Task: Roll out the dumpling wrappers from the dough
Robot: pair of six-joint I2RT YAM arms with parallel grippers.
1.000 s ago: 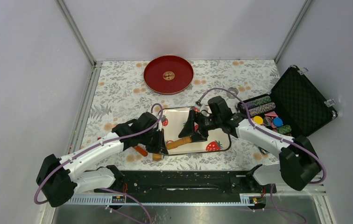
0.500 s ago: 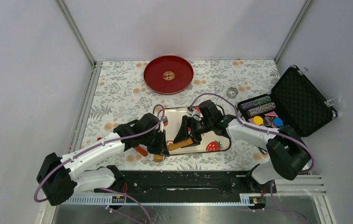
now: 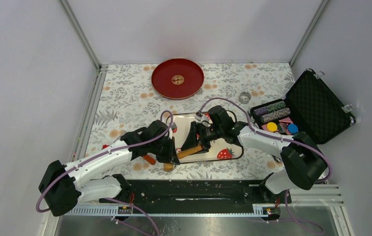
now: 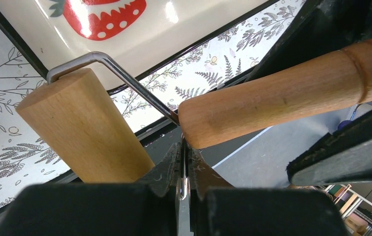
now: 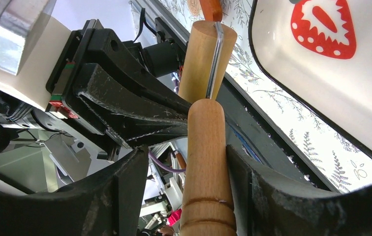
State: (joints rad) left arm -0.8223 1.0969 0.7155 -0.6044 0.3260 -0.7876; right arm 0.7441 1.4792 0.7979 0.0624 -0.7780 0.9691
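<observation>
The rolling tool is a small wooden roller [image 4: 83, 128] joined by a bent steel wire [image 4: 125, 76] to a wooden handle [image 4: 282, 93]. It hangs over the near edge of the strawberry tray [image 3: 231, 140]. My left gripper [image 4: 185, 147] is shut on the wire where it enters the handle. My right gripper [image 5: 186, 152] stands open around the handle [image 5: 206, 162]: one finger [image 5: 253, 172] touches the wood and the other stands a little off it. In the top view both grippers [image 3: 170, 156] [image 3: 196, 142] meet over the tray's left half. No dough or dumpling wrappers show; the arms hide part of the tray.
A red plate [image 3: 164, 81] with a small tan round mark at its centre sits at the back. An open black case [image 3: 317, 105] holding poker chips [image 3: 275, 115] stands at the right. A small clear round object [image 3: 245, 97] lies behind the tray, and an orange piece [image 3: 148, 159] by the left gripper.
My right gripper has slid left along the handle toward the left gripper, and its jaws have narrowed around the wood. The left gripper has kept its hold and barely moved.
</observation>
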